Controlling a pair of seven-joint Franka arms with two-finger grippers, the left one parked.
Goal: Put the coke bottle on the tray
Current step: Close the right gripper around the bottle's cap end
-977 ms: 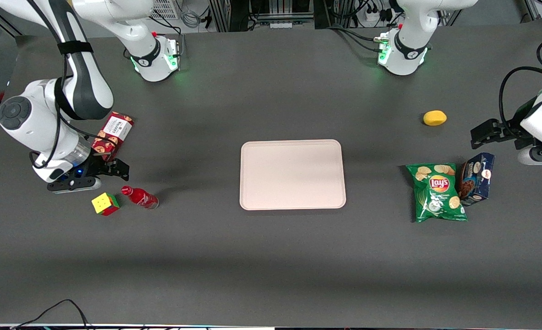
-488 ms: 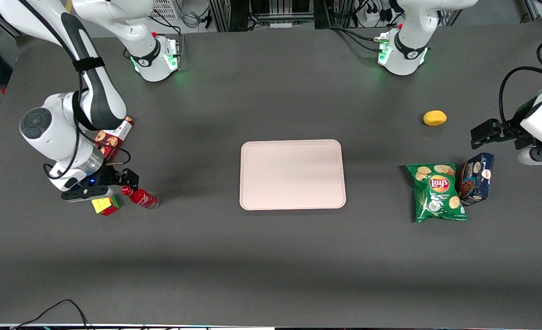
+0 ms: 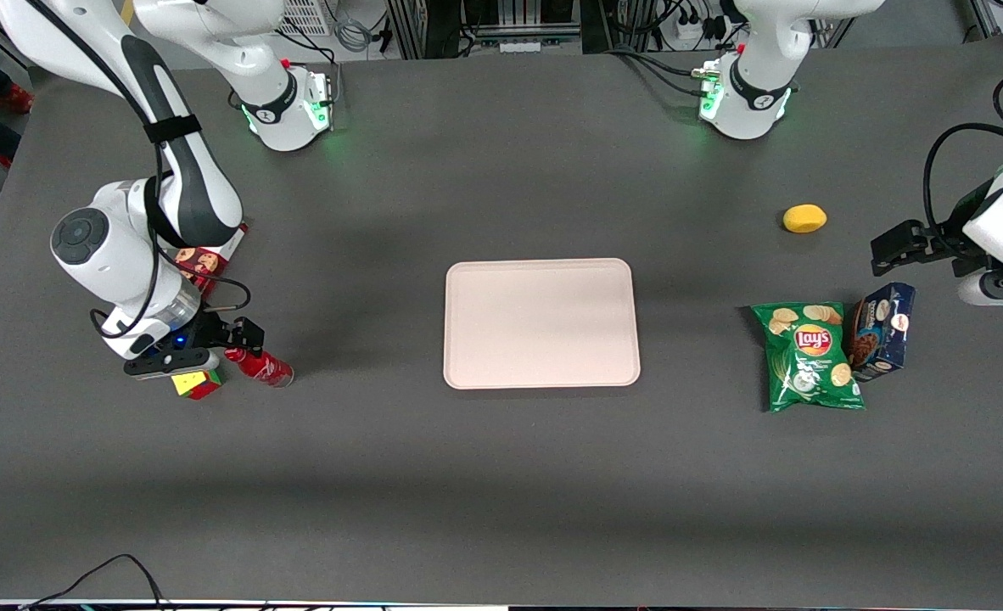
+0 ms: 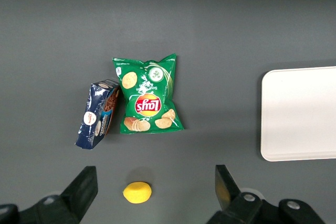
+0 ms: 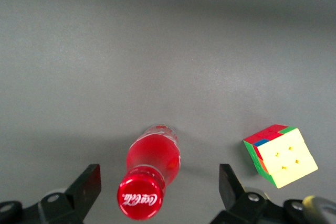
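While the coke bottle (image 3: 260, 366) stands upright on the table (image 3: 501, 492), no part of the transfer can be judged complete. In the front view, nearest the camera, the colour cube (image 3: 197, 383) is seen just beside the bottle, partly covered by the wrist. The gripper (image 3: 228, 338) is held over the cap end of the bottle, toward the working arm's end of the table. In the right wrist view the fingers (image 5: 87, 184) are spread wide, with the red cap (image 5: 138, 199) between them and clear gaps on either flank; no contact is seen, so the bottle (image 5: 149, 171) is judged not yet grasped. The cube (image 5: 281, 155) is seen close beside one finger, apart from the bottle. The tray (image 3: 541, 322) is found well apart from the bottle, at the table's middle, with nothing on it. Farther from the camera, a red cookie box (image 3: 209, 259) is partly hidden by the arm. Descent, closing, lifting, carrying and release are all judged outstanding.
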